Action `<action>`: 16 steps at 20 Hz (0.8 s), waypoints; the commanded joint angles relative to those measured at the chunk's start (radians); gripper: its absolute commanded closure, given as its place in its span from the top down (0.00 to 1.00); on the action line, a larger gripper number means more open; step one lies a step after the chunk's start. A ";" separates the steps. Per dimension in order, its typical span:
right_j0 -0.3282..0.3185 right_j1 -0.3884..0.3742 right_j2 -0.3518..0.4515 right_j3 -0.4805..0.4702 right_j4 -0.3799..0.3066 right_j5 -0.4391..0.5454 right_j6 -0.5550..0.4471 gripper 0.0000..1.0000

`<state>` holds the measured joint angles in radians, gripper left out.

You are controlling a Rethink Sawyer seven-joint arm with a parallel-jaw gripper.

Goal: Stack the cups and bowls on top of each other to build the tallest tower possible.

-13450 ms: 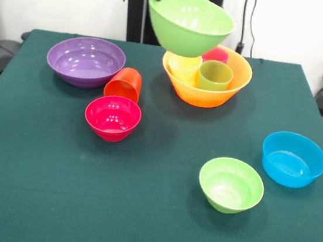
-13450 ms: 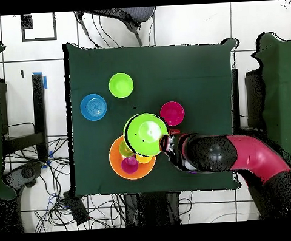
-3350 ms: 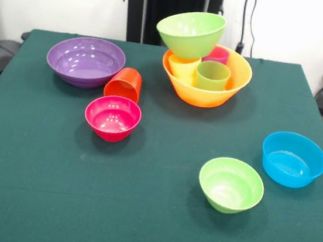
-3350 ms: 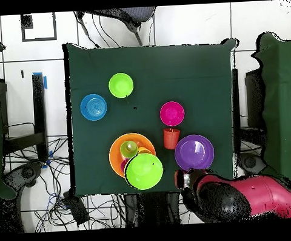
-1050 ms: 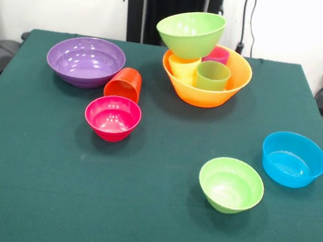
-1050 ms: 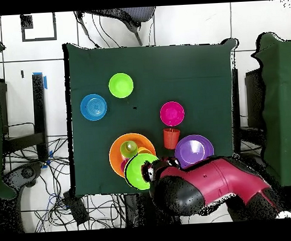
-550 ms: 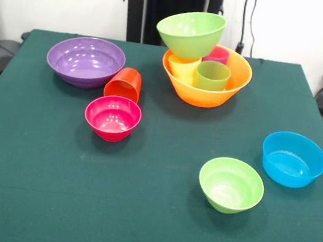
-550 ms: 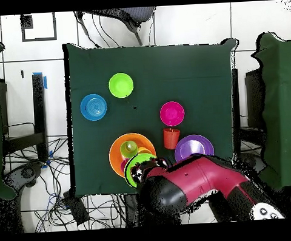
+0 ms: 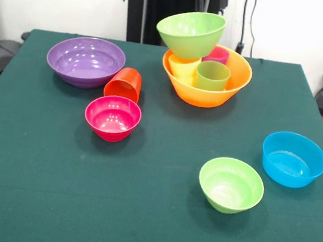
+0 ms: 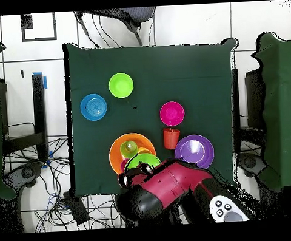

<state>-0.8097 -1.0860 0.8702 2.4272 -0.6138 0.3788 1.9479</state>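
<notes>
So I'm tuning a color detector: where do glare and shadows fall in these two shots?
Front view: white glare spots sit inside the purple bowl and the pink-red bowl; soft shadows lie on the cloth around the small green bowl and blue bowl. Overhead view: lighting looks flat, with hardly any shadow, and the arm hides part of the large green bowl.
</notes>
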 commanded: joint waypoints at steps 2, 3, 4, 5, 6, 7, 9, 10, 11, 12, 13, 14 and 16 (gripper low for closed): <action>0.091 0.132 -0.222 -0.063 -0.114 -0.072 0.178 1.00; 0.097 0.141 -0.235 -0.069 -0.116 -0.077 0.171 1.00; 0.101 0.145 -0.245 -0.072 -0.114 -0.081 0.164 1.00; 0.112 0.151 -0.264 -0.076 -0.124 -0.090 0.164 1.00; 0.115 0.152 -0.271 -0.077 -0.121 -0.093 0.156 1.00; 0.117 0.152 -0.277 -0.079 -0.118 -0.097 0.148 1.00; 0.128 0.163 -0.300 -0.089 -0.122 -0.103 0.137 1.00; 0.134 0.168 -0.309 -0.093 -0.125 -0.105 0.133 1.00; 0.143 0.178 -0.322 -0.103 -0.131 -0.103 0.128 1.00; 0.151 0.182 -0.335 -0.109 -0.131 -0.106 0.123 1.00; 0.164 0.190 -0.353 -0.119 -0.139 -0.099 0.122 1.00; 0.170 0.193 -0.364 -0.123 -0.140 -0.104 0.122 1.00; 0.178 0.200 -0.383 -0.130 -0.145 -0.104 0.113 1.00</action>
<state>-0.6871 -0.9711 0.5967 2.3874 -0.6693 0.3016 1.9534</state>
